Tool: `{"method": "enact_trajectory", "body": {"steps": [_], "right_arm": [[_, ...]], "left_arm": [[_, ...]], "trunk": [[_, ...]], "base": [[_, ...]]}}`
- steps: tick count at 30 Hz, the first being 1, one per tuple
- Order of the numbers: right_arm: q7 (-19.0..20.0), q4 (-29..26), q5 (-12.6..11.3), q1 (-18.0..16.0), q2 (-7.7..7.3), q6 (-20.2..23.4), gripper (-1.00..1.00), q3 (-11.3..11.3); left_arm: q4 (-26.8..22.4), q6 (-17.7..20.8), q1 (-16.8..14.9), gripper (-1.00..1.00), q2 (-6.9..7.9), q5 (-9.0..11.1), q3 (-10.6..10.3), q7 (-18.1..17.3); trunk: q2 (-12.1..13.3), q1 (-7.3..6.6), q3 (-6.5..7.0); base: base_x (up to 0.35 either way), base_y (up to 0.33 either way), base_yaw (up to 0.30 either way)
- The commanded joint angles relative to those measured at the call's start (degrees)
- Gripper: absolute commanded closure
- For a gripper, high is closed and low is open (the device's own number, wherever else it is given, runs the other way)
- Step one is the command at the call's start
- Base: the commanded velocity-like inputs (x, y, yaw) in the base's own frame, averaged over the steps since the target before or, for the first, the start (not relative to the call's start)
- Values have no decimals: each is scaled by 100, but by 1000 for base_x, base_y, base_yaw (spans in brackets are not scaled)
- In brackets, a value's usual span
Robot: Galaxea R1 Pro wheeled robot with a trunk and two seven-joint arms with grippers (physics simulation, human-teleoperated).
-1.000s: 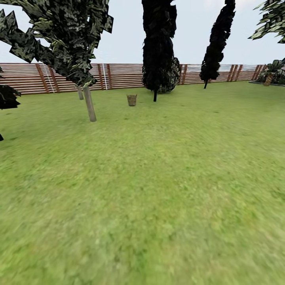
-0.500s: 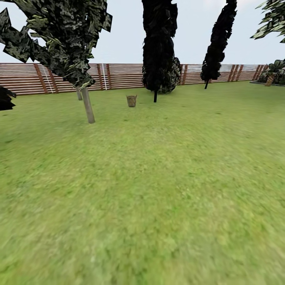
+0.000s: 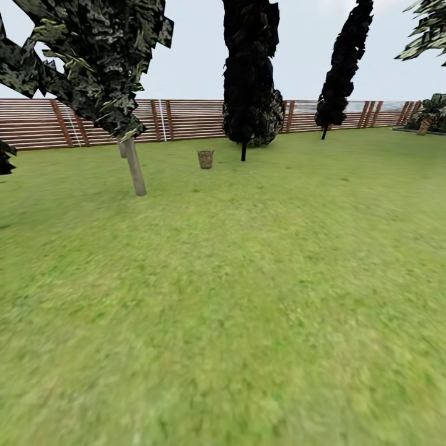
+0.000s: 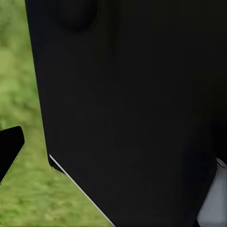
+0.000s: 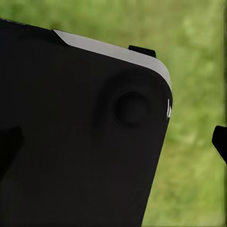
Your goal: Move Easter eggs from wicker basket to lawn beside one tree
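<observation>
The small brown open-weave wicker basket (image 3: 205, 158) stood far off on the mottled green lawn (image 3: 248, 297), well apart from both arms, short of the brown slatted wooden fence (image 3: 192, 118). Just to its left rose a pale grey-beige tree trunk (image 3: 135, 167); to its right, a black cone-shaped tree (image 3: 249, 74). Its contents were too small to tell. Each wrist camera faced a black robot panel (image 4: 132, 109) over grass; whether either gripper was spread or pressed together could not be told.

Brown slat fence (image 3: 198, 119) at back, two black cone trees (image 3: 251, 74), pale grey sky (image 3: 192, 56), even daylight.
</observation>
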Motion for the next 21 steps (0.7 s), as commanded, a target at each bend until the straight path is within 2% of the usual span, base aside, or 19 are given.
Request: {"method": "enact_trajectory", "body": {"steps": [1,21], "right_arm": [[3,4,18,-3,-1,-15,-100,9],[3,4,10,-3,-8,-15,-100,9]], "left_arm": [[-9,-6,3,-100,0,6,5,-6],[-9,-8,3,-100,0,6,7,-6]], "trunk": [[-2,3,-4],[-2,3,-4]], "base": [[330,0,0],[330,0,0]]}}
